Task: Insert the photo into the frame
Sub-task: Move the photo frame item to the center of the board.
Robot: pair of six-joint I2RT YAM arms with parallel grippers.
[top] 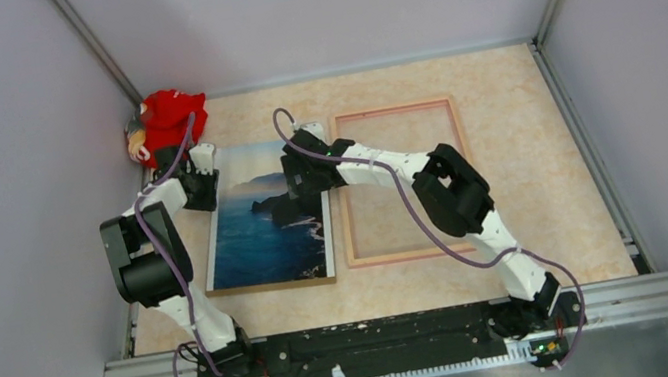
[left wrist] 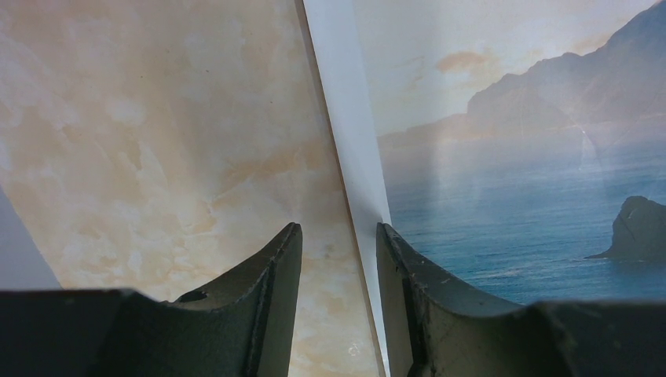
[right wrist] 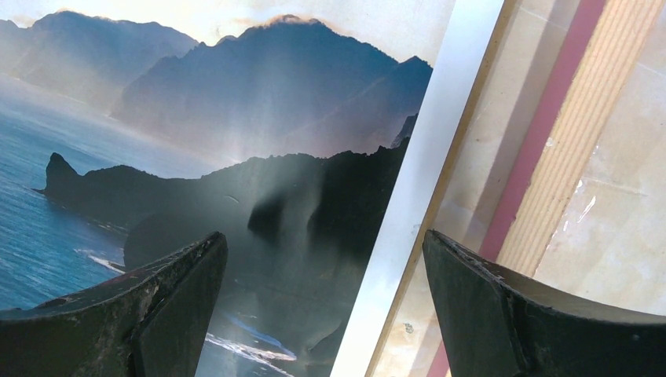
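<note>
None of it is done: the photo (top: pixel 266 230) lies face up beside the empty frame (top: pixel 411 255), left tool (left wrist: pixel 338 236) narrow astride one edge, right tool (right wrist: pixel 322 243) wide astride the other.

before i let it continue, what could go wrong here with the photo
The right gripper, open astride the photo at its right edge, sits close to the frame and could nudge its rail. The left gripper straddles the opposite edge; the photo lies on a brown board, so a pinch may lift both.
</note>
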